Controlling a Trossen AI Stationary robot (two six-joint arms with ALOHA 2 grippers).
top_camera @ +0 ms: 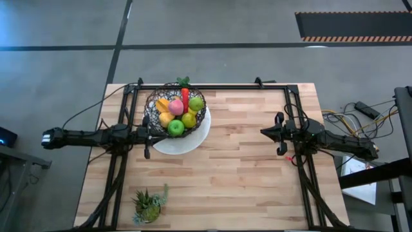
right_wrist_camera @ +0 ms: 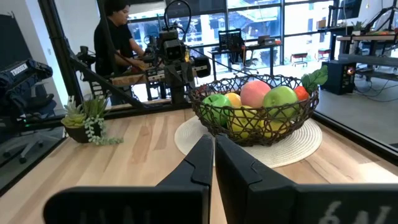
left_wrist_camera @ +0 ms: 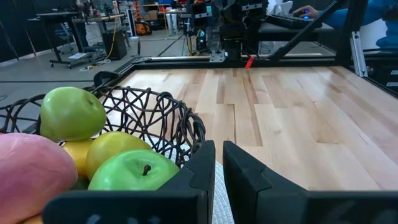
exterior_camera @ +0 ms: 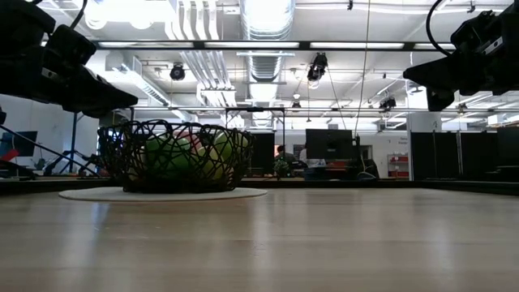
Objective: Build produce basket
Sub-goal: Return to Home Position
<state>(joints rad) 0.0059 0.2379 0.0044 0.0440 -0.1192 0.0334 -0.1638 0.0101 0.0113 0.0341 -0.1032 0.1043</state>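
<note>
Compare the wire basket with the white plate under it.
The basket is dark open wire mesh; the plate is plain white. The basket is bowl-shaped with raised walls, while the plate lies flat. The basket is narrower, and the plate's rim shows beyond it. The basket holds the produce; the plate carries only the basket. Both are round and stand on the left half of the table.
</note>
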